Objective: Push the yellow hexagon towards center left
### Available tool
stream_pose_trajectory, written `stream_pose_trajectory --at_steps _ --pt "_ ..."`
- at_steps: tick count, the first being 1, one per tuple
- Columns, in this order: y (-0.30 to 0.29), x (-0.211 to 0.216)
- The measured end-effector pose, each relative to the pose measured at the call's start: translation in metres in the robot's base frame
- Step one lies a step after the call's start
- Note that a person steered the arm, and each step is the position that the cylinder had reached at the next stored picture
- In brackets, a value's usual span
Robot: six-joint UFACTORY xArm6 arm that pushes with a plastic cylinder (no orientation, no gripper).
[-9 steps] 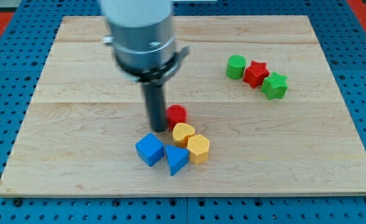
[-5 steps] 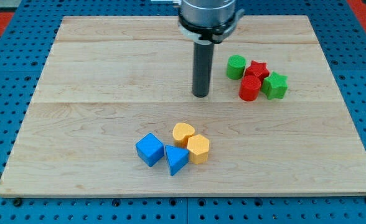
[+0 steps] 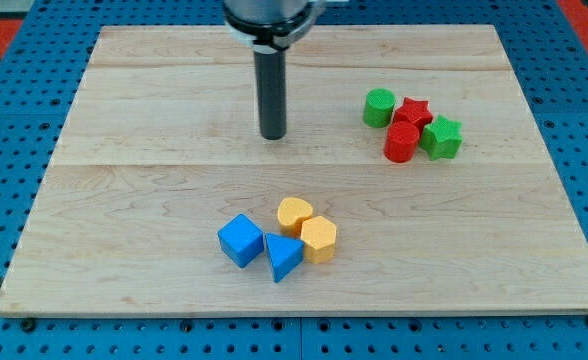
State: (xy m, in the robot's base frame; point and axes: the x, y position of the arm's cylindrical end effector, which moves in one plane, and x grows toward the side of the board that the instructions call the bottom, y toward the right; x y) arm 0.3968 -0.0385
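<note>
**Tip stands clear of the yellow hexagon**

My tip (image 3: 272, 135) rests on the counter (image 3: 124, 200) above the middle, touching no block. The arm carries no jaws, only the rod, so there is nothing to stand apart or together.

The yellow hexagon (image 3: 319, 238) lies below the middle of the counter, at about 5 o'clock from my tip and well apart from it. It sits in a tight group of four. The yellow heart (image 3: 294, 213) is just beside it at 11 o'clock, seemingly touching. The blue triangle (image 3: 283, 256) presses against its side at about 8 o'clock, and the blue cube (image 3: 241, 240) lies beyond that at 9 o'clock. The triangle and the cube therefore stand directly between the hexagon and the view's left.

The hexagon lies flat with its six-sided face upward. It looks about as wide as it is tall, so I cannot tell a long axis or a facing.

Far off at 3 o'clock from my tip sits a second group: the green cylinder (image 3: 379, 106), red star (image 3: 412, 110), red cylinder (image 3: 401, 142) and green star (image 3: 441, 136), packed close together.
</note>
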Motion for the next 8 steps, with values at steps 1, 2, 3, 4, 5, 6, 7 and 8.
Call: stream_pose_trajectory --at_steps 1,2,3,4,5,6,7,8 --pt "-0.008 -0.001" --pt "-0.008 -0.003" --pt "-0.008 -0.006" --pt "-0.009 -0.009" --pt "-0.009 -0.011" --pt "-0.009 -0.011" --pt "0.045 0.043" --pt "0.150 0.115"
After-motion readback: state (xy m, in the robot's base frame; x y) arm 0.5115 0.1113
